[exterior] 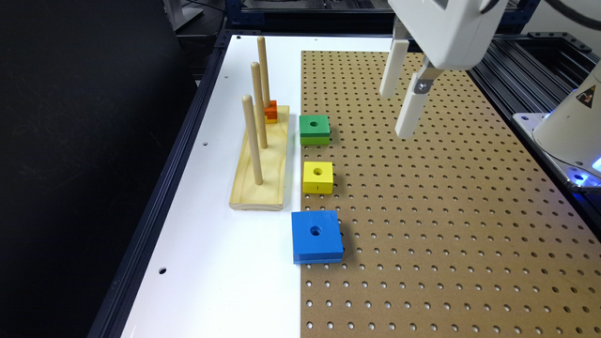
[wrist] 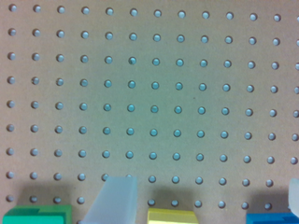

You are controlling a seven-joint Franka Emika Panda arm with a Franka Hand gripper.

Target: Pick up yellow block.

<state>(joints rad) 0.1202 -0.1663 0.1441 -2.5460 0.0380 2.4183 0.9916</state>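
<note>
While the gripper (exterior: 398, 110) hangs up in the air over the pegboard (exterior: 422, 211), its two white fingers are spread apart with nothing between them. You can see the gap pretty clearly in the exterior view, and the wrist view shows one finger (wrist: 116, 198) near the middle and a sliver of the other at the picture's edge, so yeah, wide apart.

The yellow block (exterior: 318, 177) sits flat on the pegboard right along its edge, where the brown board meets the white table (exterior: 211, 263). It's hole-up, untouched, and well apart from the gripper, which is higher up and off toward the exterior view's right.

It's the middle one in a row of three: green block (exterior: 314, 129) farther back, blue block (exterior: 316, 236) closer to the camera, small gaps between them. Blue is the biggest and hangs a bit over onto the white table.

Just beside the row, on the exterior view's left, is the wooden base (exterior: 260, 164) with three upright pegs. A tiny orange block (exterior: 271, 111) sits at its far end by the rearmost peg.

In the wrist view the three blocks peek in along one edge: green (wrist: 37, 214), yellow (wrist: 172, 216), blue (wrist: 273, 218).
</note>
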